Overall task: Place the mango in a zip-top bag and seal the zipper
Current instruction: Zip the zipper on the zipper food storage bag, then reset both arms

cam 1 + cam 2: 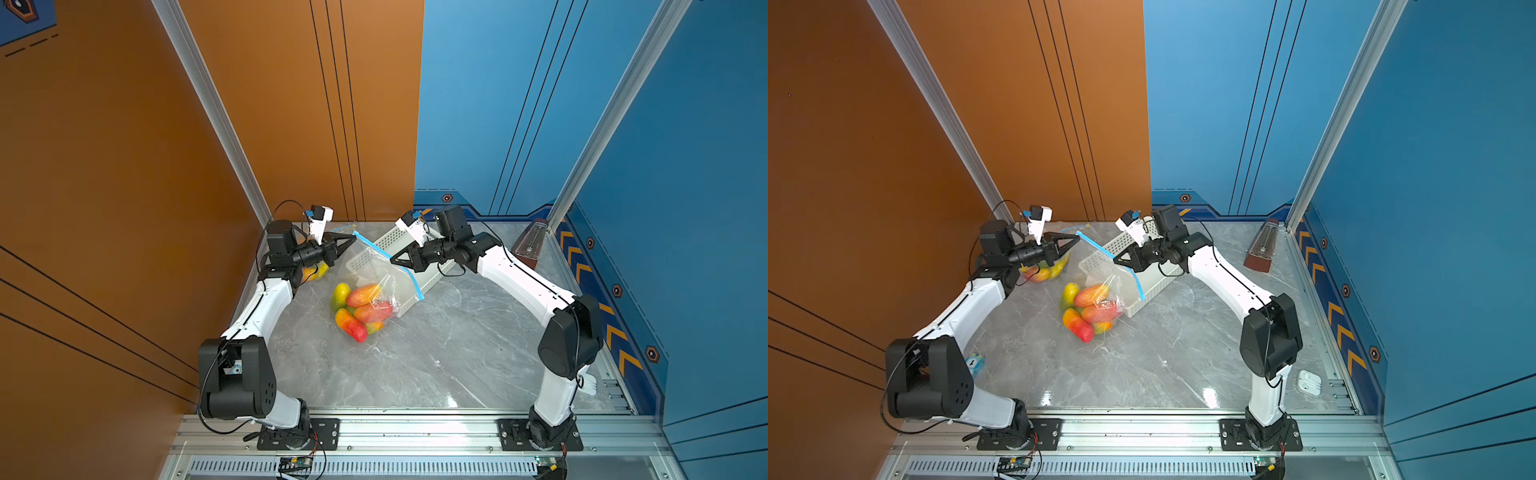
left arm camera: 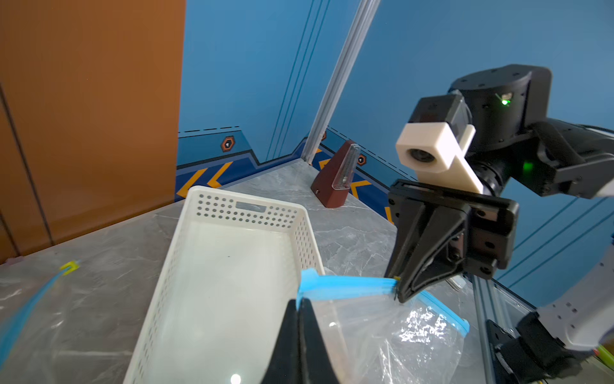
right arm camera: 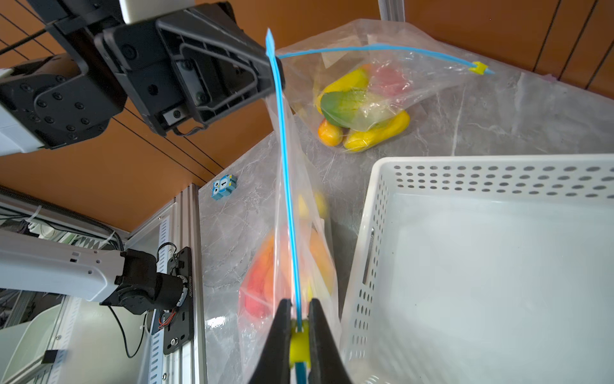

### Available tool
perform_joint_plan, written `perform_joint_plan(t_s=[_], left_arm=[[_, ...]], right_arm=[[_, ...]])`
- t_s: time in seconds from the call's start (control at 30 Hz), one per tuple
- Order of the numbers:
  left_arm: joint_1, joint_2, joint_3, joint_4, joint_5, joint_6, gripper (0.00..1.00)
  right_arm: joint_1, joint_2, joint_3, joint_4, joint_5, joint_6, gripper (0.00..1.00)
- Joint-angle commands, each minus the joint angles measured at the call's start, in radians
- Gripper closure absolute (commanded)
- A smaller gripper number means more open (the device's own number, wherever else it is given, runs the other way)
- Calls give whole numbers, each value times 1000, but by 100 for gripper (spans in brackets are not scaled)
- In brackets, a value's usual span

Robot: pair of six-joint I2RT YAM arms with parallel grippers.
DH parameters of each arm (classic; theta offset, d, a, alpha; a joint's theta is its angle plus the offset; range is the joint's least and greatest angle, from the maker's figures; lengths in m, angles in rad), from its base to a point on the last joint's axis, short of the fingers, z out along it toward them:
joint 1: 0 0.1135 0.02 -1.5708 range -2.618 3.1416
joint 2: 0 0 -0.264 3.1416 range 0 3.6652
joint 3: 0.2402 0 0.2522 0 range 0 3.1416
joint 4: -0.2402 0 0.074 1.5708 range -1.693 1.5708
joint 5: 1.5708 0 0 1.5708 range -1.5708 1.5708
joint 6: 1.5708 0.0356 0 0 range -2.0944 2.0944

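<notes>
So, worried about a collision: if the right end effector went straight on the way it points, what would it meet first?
Probably the left end effector, shut on the far end of the blue zipper strip that the right end effector grips at the yellow slider. Nothing else shows between.

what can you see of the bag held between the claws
The bag is clear plastic with a blue zipper strip along its top. The left claw pinches one end of the strip; the right claw grips the yellow slider partway along, so the strip runs taut between them. The body hangs down to the table, mangoes showing through, beside the white basket.
</notes>
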Motion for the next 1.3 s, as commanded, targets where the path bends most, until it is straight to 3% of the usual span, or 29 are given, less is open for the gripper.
perform_joint_plan(t_s=[0.0,0.17,0.53,0.6,0.67,0.7,0.77,0.8,0.83,0.9,0.93,1.03,1.1,1.2,1.27], left_arm=[[40,-67,-18,37,-244,-40,100],[86,-117,-49,36,-351,-45,100],[109,-147,-115,37,-359,-41,100],[104,-150,-120,36,-338,-40,98],[88,-152,-124,35,-323,-42,67],[73,-155,-129,36,-321,-39,59],[47,-169,-155,35,-348,-37,29],[39,-183,-177,37,-359,-30,26],[37,-196,-201,37,-386,-28,24],[40,-247,-272,37,-501,-37,3],[38,-274,-304,37,-571,-43,1],[14,-367,-440,39,-902,-67,2],[-24,-428,-545,55,-1089,-30,2],[-54,-428,-682,147,-1269,28,2],[-33,-379,-731,221,-1256,26,2]], right_arm=[[-9,-88,-82,-99,50,60,100],[-51,-166,-167,-141,111,56,100],[-115,-178,-193,-188,162,42,100],[-113,-182,-188,-167,146,24,91],[-104,-183,-173,-102,116,32,89],[-98,-179,-157,-66,112,44,83],[-89,-180,-135,23,148,91,71],[-90,-185,-136,72,166,118,56],[-91,-189,-134,99,168,121,39],[-96,-209,-121,125,225,136,16],[-100,-223,-122,126,244,134,2],[-126,-337,-217,163,412,122,0],[-170,-456,-405,286,522,145,0],[-266,-641,-681,431,702,177,0],[-329,-722,-826,490,798,148,0]])
